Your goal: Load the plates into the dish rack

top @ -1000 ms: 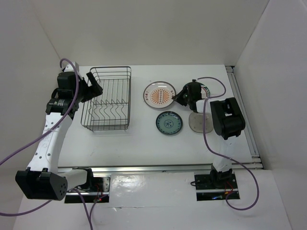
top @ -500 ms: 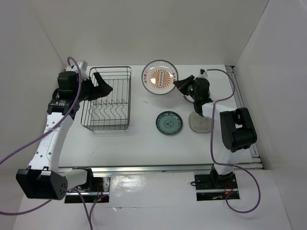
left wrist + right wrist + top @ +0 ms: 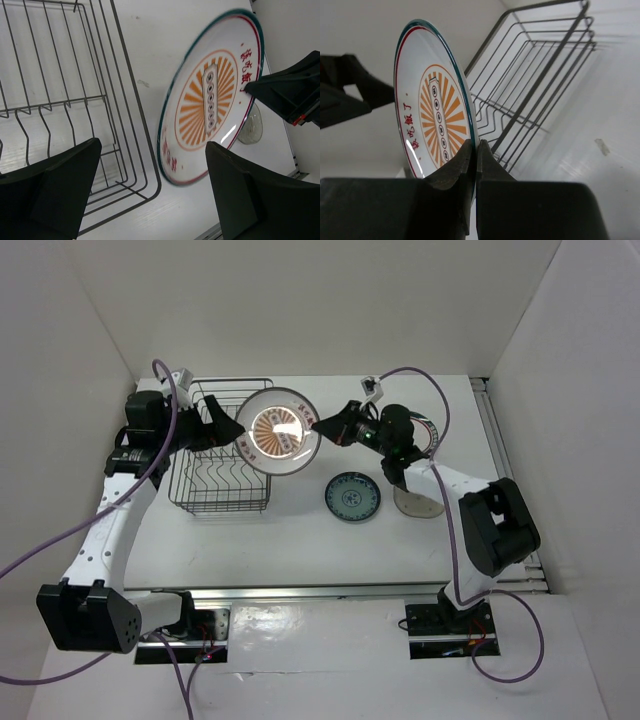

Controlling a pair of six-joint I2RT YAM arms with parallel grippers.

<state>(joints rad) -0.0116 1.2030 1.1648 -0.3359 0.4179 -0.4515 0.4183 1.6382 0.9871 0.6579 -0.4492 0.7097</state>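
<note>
Right fingers point(image 3: 474, 155): clamped on the rim of the white plate point(image 3: 277, 430), one finger on each face. The grip is thin, edge only. I judge this deliberate: a rim hold leaves both faces and the opposite edge free to go down between prongs.

White plate: clear of the bench point(image 3: 300, 540), held face up and tilted above the right side of the rack point(image 3: 220, 508). Its orange pattern faces my left wrist. I judge that this pose does not yet suit the rack, whose prongs take a plate standing, not flat.

Left fingers point(image 3: 215, 418): spread wide, nothing between them. They hang over the rack's far end, just beside the plate, with the plate's lower edge lying in line with the gap. I judge they are placed to receive or steady the plate — the right arm is stretched far across to reach here. I cannot tell whether they touch it.

Blue plate point(image 3: 352, 497): flat on the bench, right of the rack, untouched.

Grey plate point(image 3: 410, 505): flat on the bench beside the blue one, partly under my right arm.

Rack: no plate seated in it. Task is at its first plate.

Risk noted: a narrow rim grip on a tilted plate may let it swing or slip.
</note>
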